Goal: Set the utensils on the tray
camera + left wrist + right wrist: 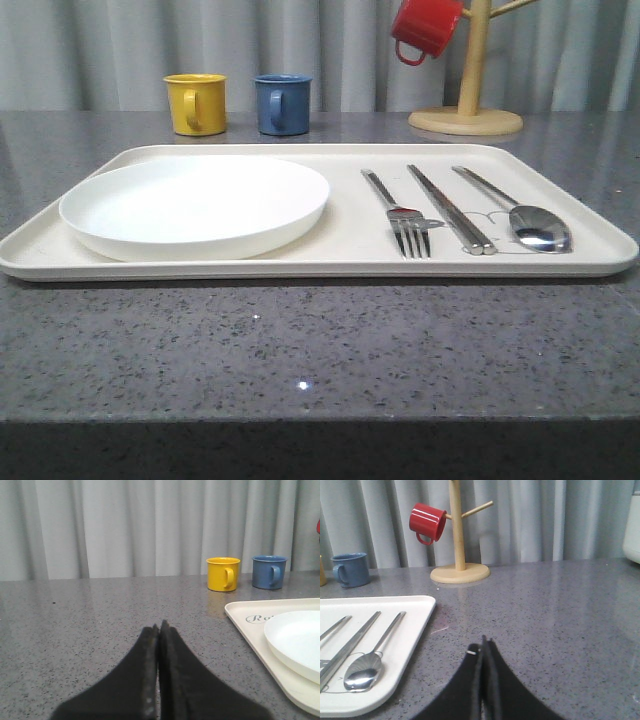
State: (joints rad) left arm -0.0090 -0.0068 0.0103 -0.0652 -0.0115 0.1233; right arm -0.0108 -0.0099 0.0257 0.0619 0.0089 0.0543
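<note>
The cream tray point(330, 262) lies across the middle of the grey table. On its left half rests the round white plate point(195, 205). On its right half lie the fork point(400, 218), the pair of chopsticks point(450, 210) and the spoon point(525, 218), side by side. My left gripper point(159, 628) is shut and empty, low over bare table left of the tray point(250, 625) and plate point(295, 640). My right gripper point(483, 641) is shut and empty over bare table right of the tray point(415, 630); the spoon point(367, 667) and chopsticks point(350, 645) lie near it.
A yellow mug point(195, 103) and a blue mug point(282, 103) stand behind the tray. A wooden mug tree point(466, 110) at the back right holds a red mug point(425, 28). The table's front edge runs below the tray.
</note>
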